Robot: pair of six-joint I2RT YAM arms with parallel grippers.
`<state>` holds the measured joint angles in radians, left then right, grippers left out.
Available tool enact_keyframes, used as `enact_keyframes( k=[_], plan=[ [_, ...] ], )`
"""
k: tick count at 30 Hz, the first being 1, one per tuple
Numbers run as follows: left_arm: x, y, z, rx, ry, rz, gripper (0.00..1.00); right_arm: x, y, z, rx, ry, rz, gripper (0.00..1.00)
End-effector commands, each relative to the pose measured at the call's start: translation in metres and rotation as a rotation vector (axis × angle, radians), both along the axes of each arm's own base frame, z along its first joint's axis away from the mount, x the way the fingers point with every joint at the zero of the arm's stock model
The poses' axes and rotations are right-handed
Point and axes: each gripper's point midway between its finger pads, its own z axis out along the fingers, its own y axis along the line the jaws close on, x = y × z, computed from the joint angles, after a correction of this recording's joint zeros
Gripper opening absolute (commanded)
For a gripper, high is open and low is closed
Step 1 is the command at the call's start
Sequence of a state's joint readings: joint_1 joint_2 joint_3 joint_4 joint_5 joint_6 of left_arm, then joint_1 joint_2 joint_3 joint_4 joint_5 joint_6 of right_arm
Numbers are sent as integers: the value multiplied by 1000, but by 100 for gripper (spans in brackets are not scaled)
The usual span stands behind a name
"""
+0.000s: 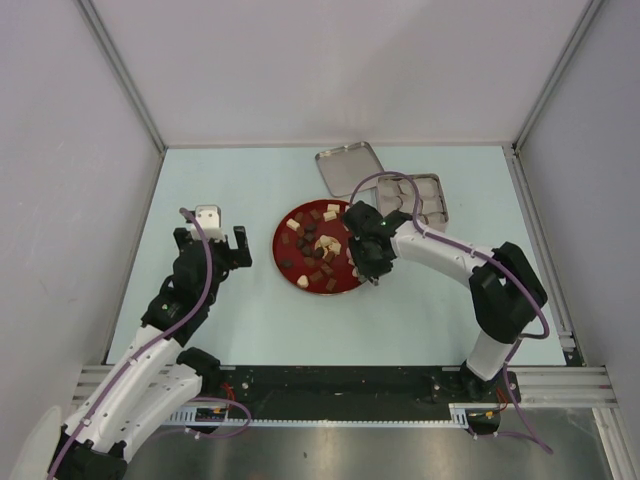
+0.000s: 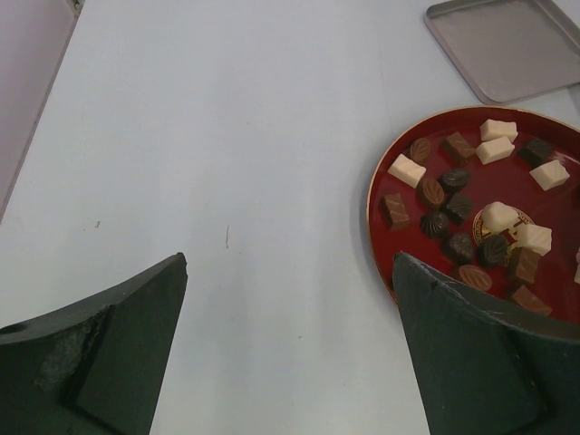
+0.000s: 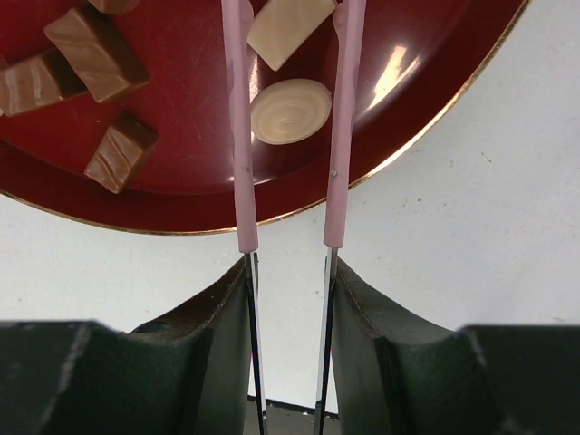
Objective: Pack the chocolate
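Observation:
Several chocolates, dark, brown and cream-white, lie on the red plate [image 1: 290, 262], also seen in the left wrist view [image 2: 385, 181] and right wrist view [image 3: 181, 195]. My right gripper [image 1: 368, 258] is shut on the thin pink tongs [image 3: 243, 136], whose two arms reach over the plate's near rim with a gap between them. A white oval chocolate [image 3: 290, 111] lies between the tong arms, a white block [image 3: 290, 29] beyond it. My left gripper [image 1: 222, 243] is open and empty over bare table left of the plate.
A compartmented metal tin [image 1: 425, 200] stands behind the plate at the right, with its flat lid [image 1: 350, 168] beside it, also in the left wrist view [image 2: 507, 45]. Enclosure walls stand on three sides.

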<state>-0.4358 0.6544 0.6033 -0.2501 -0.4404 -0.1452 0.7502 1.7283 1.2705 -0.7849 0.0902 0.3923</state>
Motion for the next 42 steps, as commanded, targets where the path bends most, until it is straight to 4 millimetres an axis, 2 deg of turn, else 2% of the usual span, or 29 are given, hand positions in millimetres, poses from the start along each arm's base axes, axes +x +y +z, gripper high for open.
enact_keyframes(
  k=[1, 9, 15, 20, 26, 29, 33, 36, 37, 39, 40, 42],
  plan=[
    [2, 2, 6, 11, -23, -1, 100, 9, 16, 9, 68, -11, -19, 39],
    [1, 2, 7, 7, -27, -4, 100, 5, 27, 6, 64, 12, 18, 38],
    [1, 2, 7, 5, -29, -2, 100, 4, 24, 5, 4, 1, 37, 30],
    [0, 2, 7, 5, -28, 0, 100, 9, 22, 18, -3, -39, 65, 15],
    [-1, 4, 9, 1, -34, 7, 100, 20, 19, 34, 4, -106, 95, 8],
    [-1, 4, 10, -3, -33, 9, 100, 30, 16, 49, 40, -152, 88, 7],
    [-3, 6, 12, -11, -38, 20, 100, 52, 2, 73, 102, -219, 52, 6],
    [-4, 8, 15, -19, -52, 29, 100, 76, -21, 84, 117, -259, 3, 5],
    [-4, 9, 16, -21, -54, 34, 100, 89, -37, 87, 109, -278, -25, 5],
    [-5, 11, 17, -20, -60, 42, 100, 104, -51, 94, 105, -309, -54, 5],
    [-5, 11, 17, -18, -62, 45, 100, 114, -66, 97, 94, -327, -79, 5],
    [-5, 13, 17, -13, -64, 51, 100, 130, -83, 102, 85, -364, -112, 5]
  ],
)
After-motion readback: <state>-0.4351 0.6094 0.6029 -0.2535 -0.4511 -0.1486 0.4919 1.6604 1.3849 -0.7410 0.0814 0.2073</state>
